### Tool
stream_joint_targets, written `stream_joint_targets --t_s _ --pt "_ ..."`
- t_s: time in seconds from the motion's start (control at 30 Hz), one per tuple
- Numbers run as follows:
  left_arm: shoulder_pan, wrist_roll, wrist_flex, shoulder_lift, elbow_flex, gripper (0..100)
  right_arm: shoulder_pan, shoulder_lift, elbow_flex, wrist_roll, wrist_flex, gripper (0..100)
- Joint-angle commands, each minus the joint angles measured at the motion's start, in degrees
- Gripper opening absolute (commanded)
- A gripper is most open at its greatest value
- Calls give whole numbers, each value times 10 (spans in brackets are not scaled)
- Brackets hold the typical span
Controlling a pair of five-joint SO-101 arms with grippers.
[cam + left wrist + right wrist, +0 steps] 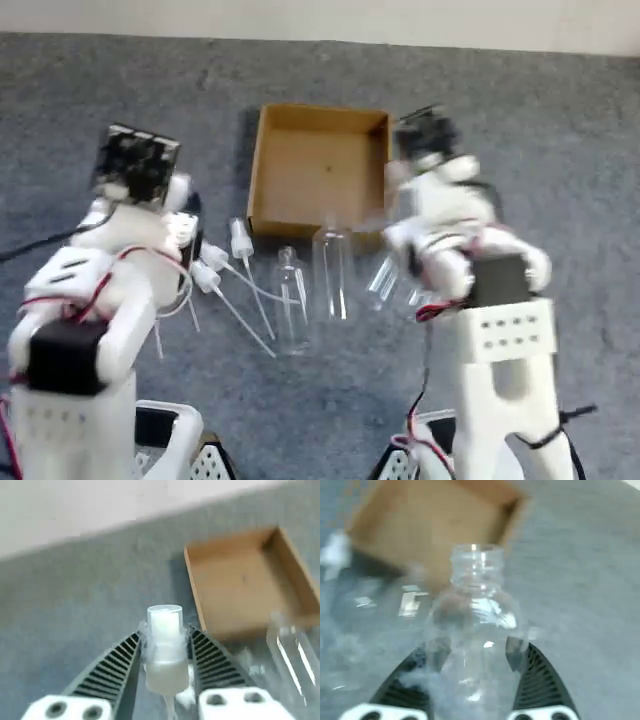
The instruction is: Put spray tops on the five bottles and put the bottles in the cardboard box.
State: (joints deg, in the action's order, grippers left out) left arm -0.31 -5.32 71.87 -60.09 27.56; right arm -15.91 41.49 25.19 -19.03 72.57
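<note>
left jaws are clamping a white spray top (165,650) by its collar. right jaws are gripping a clear, uncapped bottle (472,625) around its body. four more clear bottles (290,300) are resting on the grey counter (560,150) between the arms, loose spray tops (241,240) lying beside them, near the open cardboard box (318,175).

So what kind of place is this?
Probably a robot practice table: a grey carpet-like tabletop, a cardboard box, and clear bottles and spray tops laid out before two white arms.
</note>
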Motion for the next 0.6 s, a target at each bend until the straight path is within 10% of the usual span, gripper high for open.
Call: stream_joint_targets --t_s 0.0,0.57 --pt "6 27 -7 -21 -111 3 -116 27 14 46 -64 5" --pt "7 228 -98 -24 -208 4 -345 171 319 90 -365 5"
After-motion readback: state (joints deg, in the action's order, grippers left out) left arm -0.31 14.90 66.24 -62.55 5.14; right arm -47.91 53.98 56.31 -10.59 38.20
